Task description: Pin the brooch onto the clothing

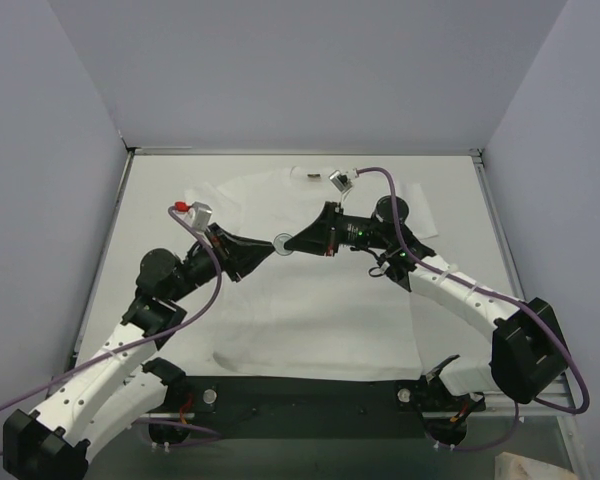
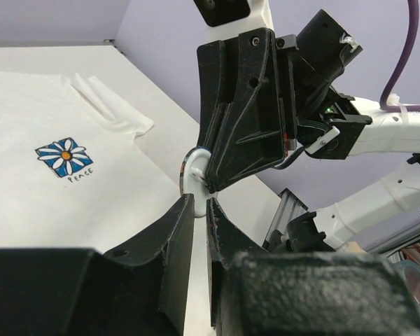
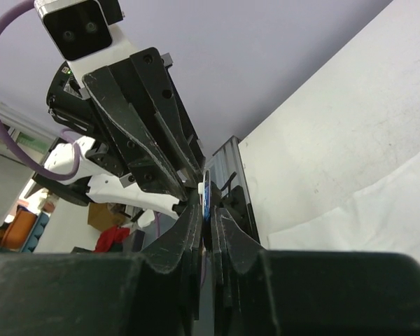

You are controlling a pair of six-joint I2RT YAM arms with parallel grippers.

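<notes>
The brooch (image 1: 283,242) is a small pale round disc held in the air between both grippers, above the middle of the white T-shirt (image 1: 320,310). My left gripper (image 1: 271,249) comes from the left and my right gripper (image 1: 296,243) from the right, tip to tip. In the left wrist view the left gripper (image 2: 199,199) is still slightly open at the lower edge of the brooch (image 2: 193,172), and the right gripper's fingers (image 2: 245,119) clamp its upper side. In the right wrist view the brooch (image 3: 206,190) shows edge-on in the right gripper (image 3: 208,210). The shirt's flower print (image 2: 65,157) lies flat.
The shirt lies spread over the white table (image 1: 160,200), its collar (image 1: 310,172) toward the far edge. Grey walls close in the left, far and right sides. A black base bar (image 1: 300,392) runs along the near edge. Purple cables (image 1: 380,172) loop over both arms.
</notes>
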